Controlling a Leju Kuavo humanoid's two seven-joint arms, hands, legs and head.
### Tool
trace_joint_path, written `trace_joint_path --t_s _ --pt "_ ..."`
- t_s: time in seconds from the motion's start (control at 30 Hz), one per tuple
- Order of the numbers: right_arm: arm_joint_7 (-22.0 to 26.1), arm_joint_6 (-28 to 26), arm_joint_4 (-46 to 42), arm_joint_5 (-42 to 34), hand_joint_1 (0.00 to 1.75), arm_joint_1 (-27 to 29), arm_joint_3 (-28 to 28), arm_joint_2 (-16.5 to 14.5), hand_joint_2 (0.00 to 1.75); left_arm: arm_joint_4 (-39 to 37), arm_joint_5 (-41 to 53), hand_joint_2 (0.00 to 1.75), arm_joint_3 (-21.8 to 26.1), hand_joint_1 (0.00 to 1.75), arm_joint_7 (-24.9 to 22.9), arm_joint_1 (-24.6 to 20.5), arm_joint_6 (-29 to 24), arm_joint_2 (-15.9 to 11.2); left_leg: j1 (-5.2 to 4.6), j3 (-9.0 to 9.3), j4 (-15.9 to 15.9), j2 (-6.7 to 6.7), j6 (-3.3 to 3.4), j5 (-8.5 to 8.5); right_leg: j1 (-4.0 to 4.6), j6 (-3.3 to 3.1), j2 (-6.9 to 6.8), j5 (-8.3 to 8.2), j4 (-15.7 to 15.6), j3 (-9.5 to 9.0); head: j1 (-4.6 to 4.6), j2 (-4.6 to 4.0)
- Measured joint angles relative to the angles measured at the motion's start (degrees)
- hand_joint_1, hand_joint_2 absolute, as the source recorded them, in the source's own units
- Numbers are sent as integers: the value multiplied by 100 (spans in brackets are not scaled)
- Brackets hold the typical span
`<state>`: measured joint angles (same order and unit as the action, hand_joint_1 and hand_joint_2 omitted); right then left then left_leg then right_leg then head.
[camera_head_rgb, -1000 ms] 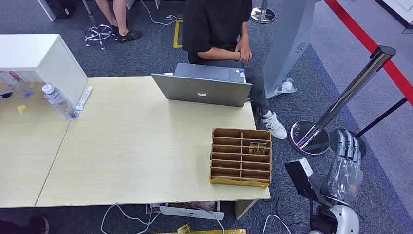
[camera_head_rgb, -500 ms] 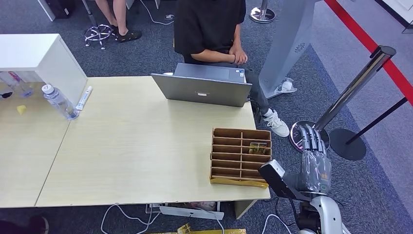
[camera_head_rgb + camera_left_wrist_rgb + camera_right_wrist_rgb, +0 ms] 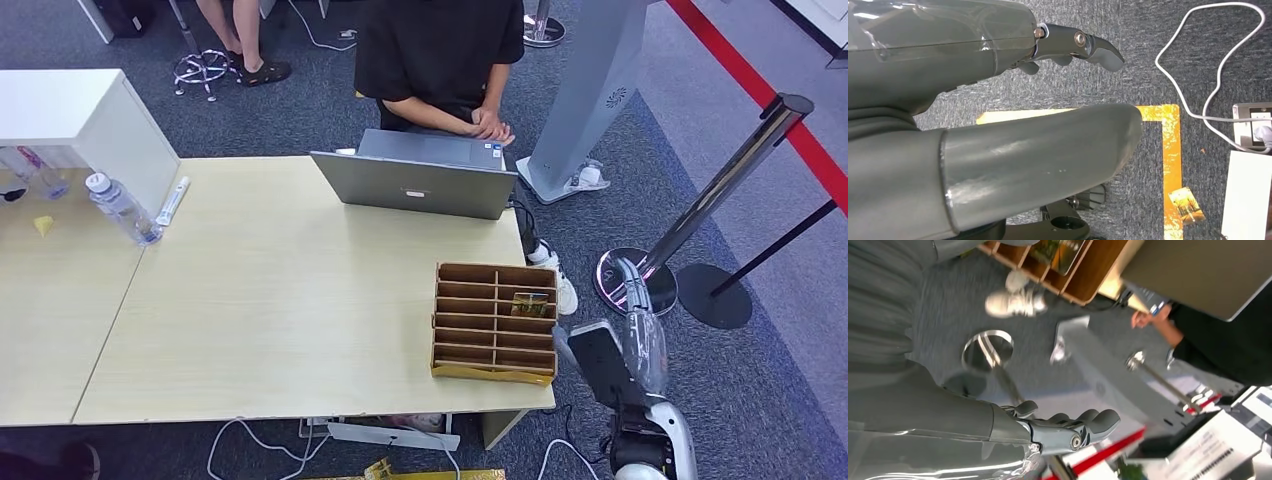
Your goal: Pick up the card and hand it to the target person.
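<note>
A small card [image 3: 529,303] with a yellowish picture stands in a slot on the right side of the wooden slotted organizer [image 3: 470,360] near the table's front right corner. In the right wrist view the card [image 3: 1060,247] and the organizer [image 3: 1087,275] lie beyond my fingers [image 3: 1083,429]. My right hand [image 3: 640,322] is raised beside the table's right edge, just right of the organizer, fingers straight and holding nothing. My left hand [image 3: 973,50] hangs over the carpet, fingers slightly curled and empty. The person [image 3: 440,55] in black sits behind the laptop [image 3: 415,183].
A water bottle [image 3: 121,208] and a white box [image 3: 70,110] stand at the table's far left. A chrome stanchion [image 3: 700,215] and a grey floor stand [image 3: 590,80] are to my right. Under the table lie cables, a power strip [image 3: 1253,122], yellow tape [image 3: 1170,150] and a small picture card [image 3: 1187,205].
My right hand has swung left from the stanchion bases to the organizer's right side and turned edge-on. The person has leaned towards the laptop, hands now by its far edge.
</note>
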<state>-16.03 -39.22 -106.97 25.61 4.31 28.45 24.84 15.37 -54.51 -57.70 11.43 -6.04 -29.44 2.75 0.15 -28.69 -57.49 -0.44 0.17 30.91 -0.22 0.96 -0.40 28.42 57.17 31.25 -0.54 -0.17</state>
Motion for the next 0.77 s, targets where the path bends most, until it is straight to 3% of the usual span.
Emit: trace_joint_path --t_s 0.17,0.77 --pt "563 -6 0 -792 0 134 -214 -153 175 0 -1 0 0 0 -2 0 0 0 0 0 0 0 0 0 0 0 1 0 0 1 0 0" --pt "618 -6 0 -868 0 221 -535 -424 175 0 -2 0 -5 0 -2 0 0 0 0 0 0 2 0 0 0 0 1 0 0 2 1 0"
